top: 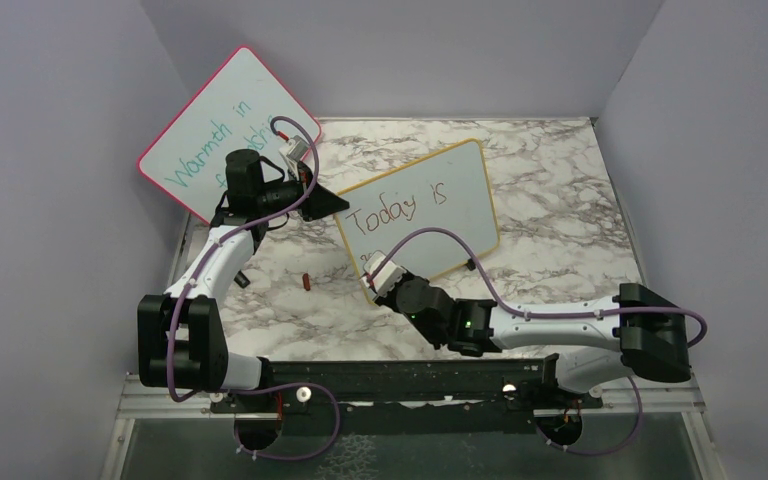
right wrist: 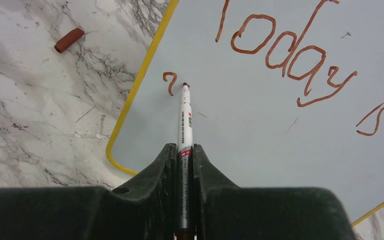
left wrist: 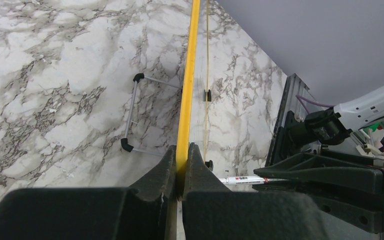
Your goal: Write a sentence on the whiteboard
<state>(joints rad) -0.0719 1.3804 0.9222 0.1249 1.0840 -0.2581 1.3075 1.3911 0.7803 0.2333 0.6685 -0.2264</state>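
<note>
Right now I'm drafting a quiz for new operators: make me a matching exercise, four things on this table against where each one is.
Things:
1. marker
2. marker cap
3. whiteboard
4. pink-framed board

Places:
A. lying loose on the marble table
B. yellow edge pinched in the left claw
C. standing at the back left, behind the left arm
D. gripped in the right claw, tip at the whiteboard

Pairs: 1-D, 2-A, 3-B, 4-C
</note>
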